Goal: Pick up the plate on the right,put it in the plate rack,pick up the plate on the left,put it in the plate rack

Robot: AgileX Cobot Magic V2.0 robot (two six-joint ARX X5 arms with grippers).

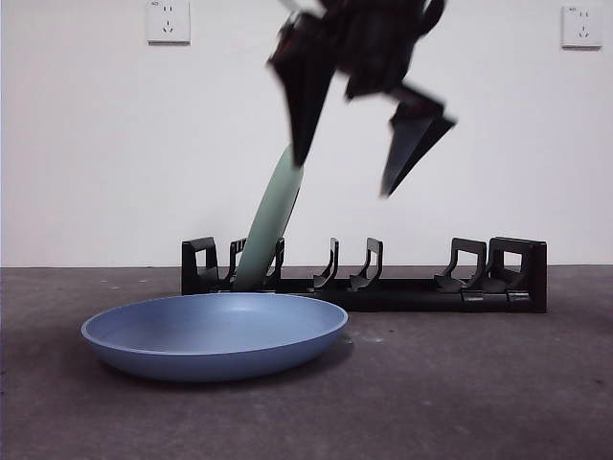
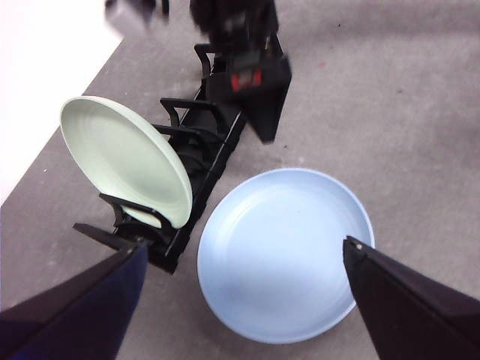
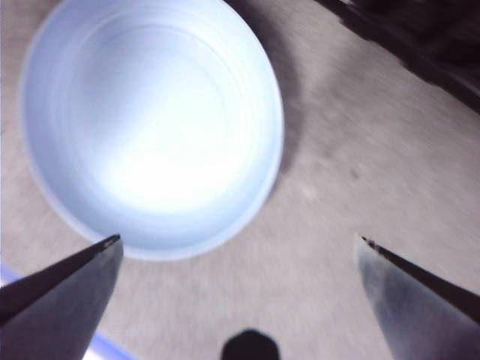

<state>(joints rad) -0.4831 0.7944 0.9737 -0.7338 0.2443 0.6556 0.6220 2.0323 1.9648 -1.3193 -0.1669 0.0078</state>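
Note:
A pale green plate point(image 1: 273, 220) point(image 2: 124, 157) stands tilted between the prongs at the left end of the black plate rack point(image 1: 412, 287) point(image 2: 217, 150). In front of the rack, at the left, a blue plate point(image 1: 215, 331) point(image 2: 285, 251) point(image 3: 150, 120) lies flat on the table. My right gripper point(image 1: 345, 175) point(image 2: 247, 75) point(image 3: 236, 240) hangs open and blurred above the rack, just right of the green plate's top edge, holding nothing. High over the blue plate and the rack's end, my left gripper point(image 2: 244, 244) is open and empty; the front view does not show it.
A white wall point(image 1: 96, 144) runs close behind the rack, with two sockets point(image 1: 168, 21) point(image 1: 581, 26) high up. The rack's other prong pairs point(image 1: 369, 264) to the right hold nothing. The table is dark grey point(image 1: 479, 383).

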